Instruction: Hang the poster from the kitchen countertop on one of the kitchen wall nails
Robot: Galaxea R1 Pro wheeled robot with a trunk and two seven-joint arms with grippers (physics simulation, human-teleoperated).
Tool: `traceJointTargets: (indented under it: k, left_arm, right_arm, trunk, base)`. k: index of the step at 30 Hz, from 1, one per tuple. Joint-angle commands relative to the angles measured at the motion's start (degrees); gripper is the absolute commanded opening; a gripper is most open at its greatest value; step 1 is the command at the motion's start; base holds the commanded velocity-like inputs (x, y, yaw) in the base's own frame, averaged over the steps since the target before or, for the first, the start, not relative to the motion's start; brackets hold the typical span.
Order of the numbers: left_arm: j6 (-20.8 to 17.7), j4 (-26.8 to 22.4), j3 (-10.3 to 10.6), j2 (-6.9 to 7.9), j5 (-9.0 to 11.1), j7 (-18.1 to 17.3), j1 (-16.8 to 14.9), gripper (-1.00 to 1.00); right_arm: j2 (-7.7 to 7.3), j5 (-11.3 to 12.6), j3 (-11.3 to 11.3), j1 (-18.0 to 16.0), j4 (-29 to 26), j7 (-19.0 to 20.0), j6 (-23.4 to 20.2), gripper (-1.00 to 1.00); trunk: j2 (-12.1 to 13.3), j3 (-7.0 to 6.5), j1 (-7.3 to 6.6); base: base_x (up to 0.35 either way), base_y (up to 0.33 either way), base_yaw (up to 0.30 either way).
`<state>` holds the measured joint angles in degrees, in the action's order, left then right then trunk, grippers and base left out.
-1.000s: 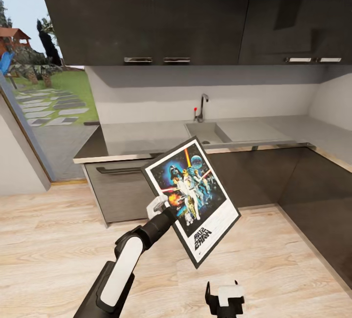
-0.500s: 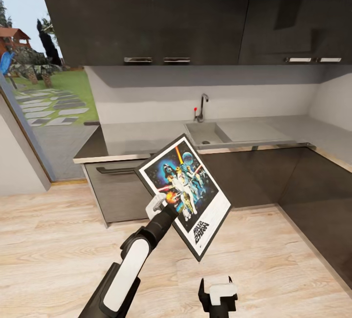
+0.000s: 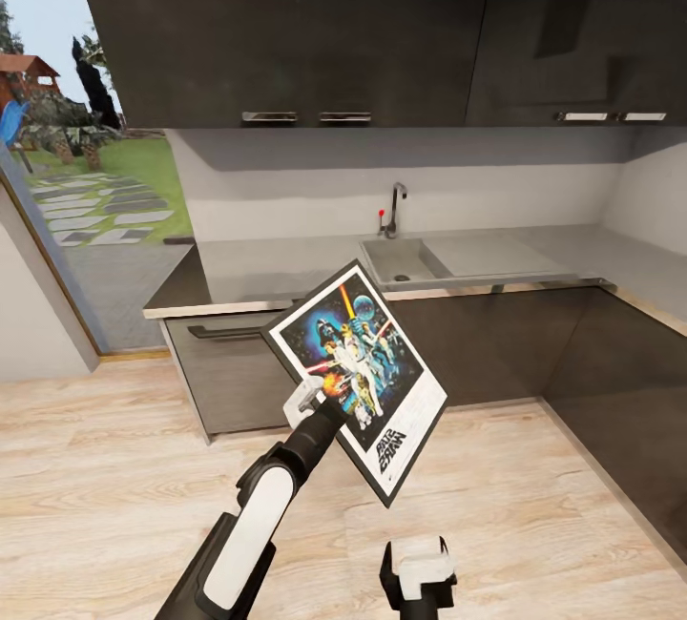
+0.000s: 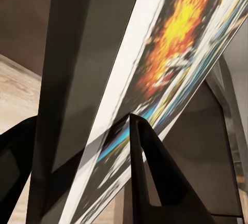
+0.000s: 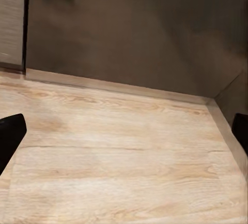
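Flat black-framed poster (image 3: 358,377) now tilted slightly leftward, clamped in left tool (image 3: 310,398); right tool (image 3: 417,574) fingers apart.

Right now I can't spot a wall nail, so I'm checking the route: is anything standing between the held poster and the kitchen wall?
Yes. The kitchen countertop and its lower cabinets lie between the poster, clamped in the left gripper, and the back wall. No nail is visible.

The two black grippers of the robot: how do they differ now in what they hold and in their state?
The left gripper is shut on the black-framed Star Wars poster, gripping its left side edge and holding it tilted in front of the counter; the right gripper holds nothing. The left gripper is closed on the frame; the right gripper is open, above the wooden floor. Both have black fingers.
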<state>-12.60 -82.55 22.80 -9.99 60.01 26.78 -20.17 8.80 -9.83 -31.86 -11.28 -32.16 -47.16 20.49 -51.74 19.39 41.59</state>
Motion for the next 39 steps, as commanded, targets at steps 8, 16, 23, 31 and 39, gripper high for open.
traceJointTargets:
  k: [8, 16, 23, 31, 39]
  left_arm:
    - [2.29, -2.33, 2.40, 0.00, -1.99, 2.64, 0.02, -1.00]
    - [4.84, -2.78, 4.98, 0.00, -2.23, 4.95, 0.02, -1.00]
    - [7.08, -2.78, 7.24, 0.00, -2.23, 4.95, 0.02, -1.00]
    - [5.67, -1.14, 8.27, 0.00, -0.68, 3.34, 0.10, -1.00]
    - [3.51, -0.06, 8.99, 0.00, -0.05, 0.78, 0.13, -1.00]
  right_arm:
    - [1.19, 1.96, -3.07, -2.34, -2.20, -3.23, -2.51, 1.00]
    - [1.19, 2.22, -5.68, -4.88, -4.78, -5.79, -5.08, 1.00]
    - [1.19, 2.22, -7.95, -4.88, -6.67, -8.04, -7.33, 1.00]
    - [1.14, 0.63, -7.92, -3.98, -5.26, -7.37, -7.32, 1.00]
    - [1.05, -1.78, -5.35, -3.86, -5.19, -4.80, -4.75, 1.00]
  trunk:
    - [-0.05, 0.07, 0.01]
    - [-0.05, 0.07, 0.01]
    - [-0.05, 0.07, 0.01]
    - [-0.05, 0.07, 0.01]
    - [-0.05, 0.07, 0.01]
  base:
    - [0.000, 0.000, 0.000]
    - [0.000, 0.000, 0.000]
    - [0.000, 0.000, 0.000]
    - [0.000, 0.000, 0.000]
    - [0.000, 0.000, 0.000]
